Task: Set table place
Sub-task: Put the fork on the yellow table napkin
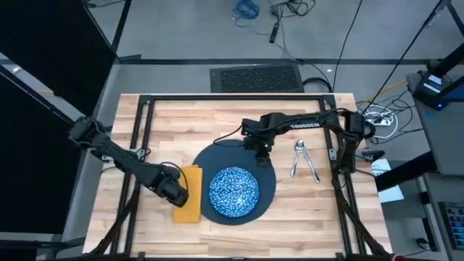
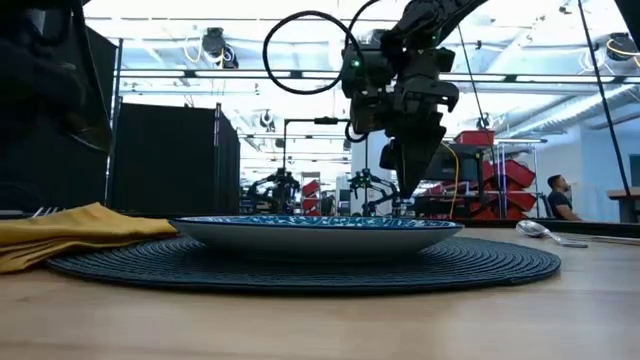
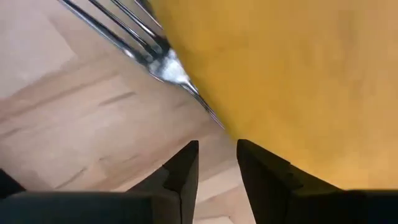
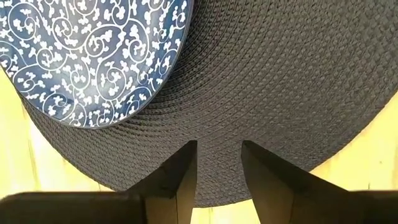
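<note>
Dark fingers of the left gripper (image 3: 216, 163) fill the near edge of the left wrist view, standing a narrow slot apart with nothing between them: jaws nearly together, holding nothing. Just ahead of the tips lies the fork (image 3: 149, 53), its handle tucked under the edge of the yellow napkin (image 3: 292, 81), tines out on the bare table (image 3: 56, 124). Judgement: the gripper sits low over this edge because the fork is being settled on or beside the napkin, on the outer side of the setting.

Right gripper (image 4: 217, 163): fingers likewise a small gap apart, empty, pointing down at the far rim of the dark woven round mat (image 4: 280, 81). It reads as a placemat, not a plate. In the low view this gripper (image 2: 412, 175) hangs above the mat, clear of the surface.

Outward from there, in the high view: blue-and-white patterned dish (image 1: 233, 191) sits on the mat (image 1: 217, 156), somewhat toward the near side. The napkin (image 1: 190, 196) lies just beside the mat's left edge, with the left gripper (image 1: 174, 190) over its outer edge. Spoon (image 1: 299, 156) and knife (image 1: 311, 165) lie crossed on the wood to the right of the mat, near but not touching it.

Judgement: spoon and knife are not yet squared up; the right arm is nearest them.
</note>
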